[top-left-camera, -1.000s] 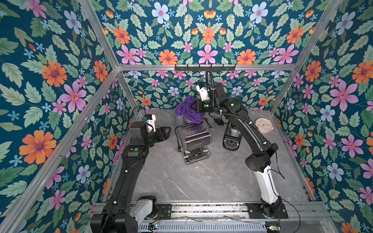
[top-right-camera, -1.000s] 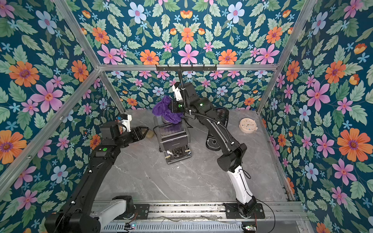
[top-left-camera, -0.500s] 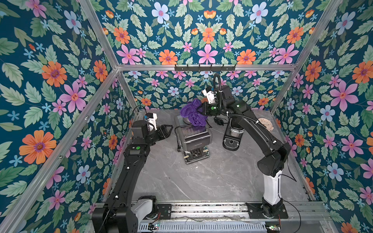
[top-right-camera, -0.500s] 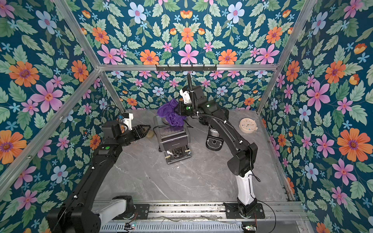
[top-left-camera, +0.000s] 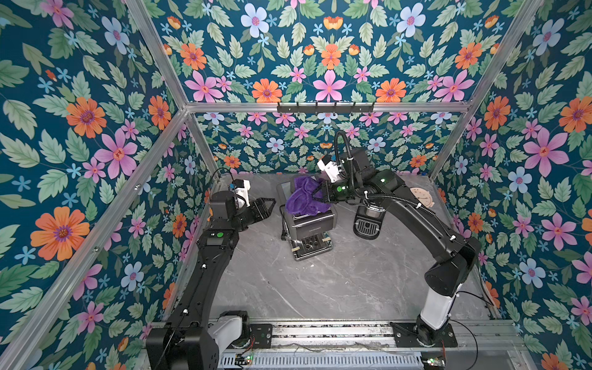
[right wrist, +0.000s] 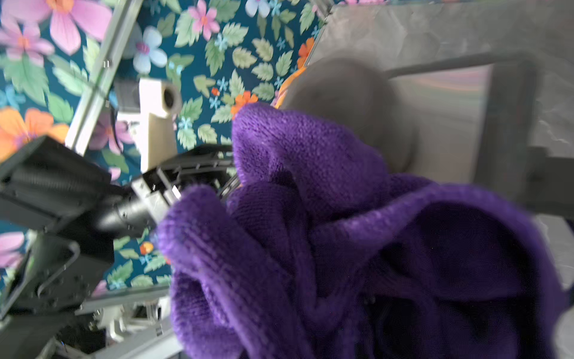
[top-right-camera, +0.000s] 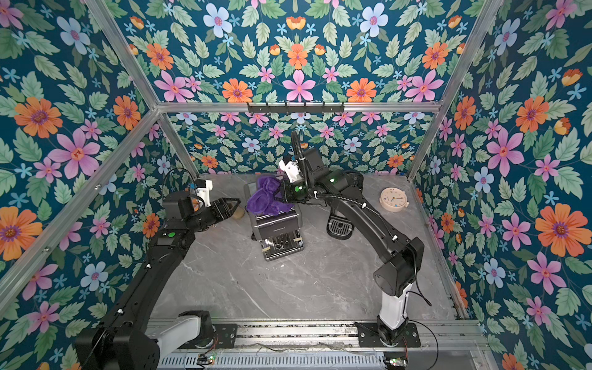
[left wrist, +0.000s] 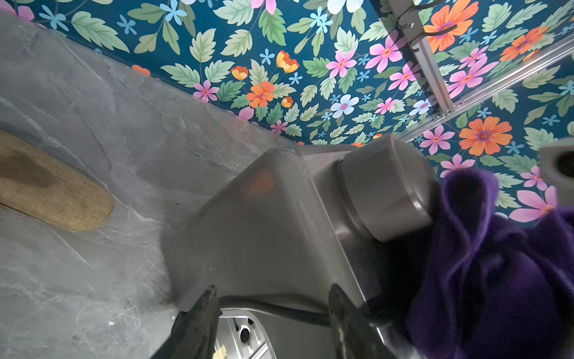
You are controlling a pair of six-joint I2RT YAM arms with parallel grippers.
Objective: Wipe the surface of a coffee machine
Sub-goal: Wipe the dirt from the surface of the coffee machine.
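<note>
Floral-papered walls enclose a grey marbled tabletop (top-left-camera: 320,288). Near its back centre stands a boxy brushed-metal coffee machine (top-left-camera: 309,226). A fuzzy purple cloth (top-left-camera: 302,198) lies bunched on the machine's top, pinched by the right gripper (top-left-camera: 321,192), whose jaws are clamped on it. Beside the machine, the left gripper (top-left-camera: 271,209) hangs partly open and empty.

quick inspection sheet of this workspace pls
surface: grey marble-look tabletop, no spills seen
job's things: boxy silver coffee machine, purple fleece cloth bunched on its top
clutter: slim black pod machine; round beige clock; tan oval mat
grippers: left gripper open, empty, beside the coffee machine; right gripper shut on the cloth
cables: black cord at the machine's side; ribbed black hose on the right arm
surroundings: floral walls, aluminium frame, black hook rail
</note>
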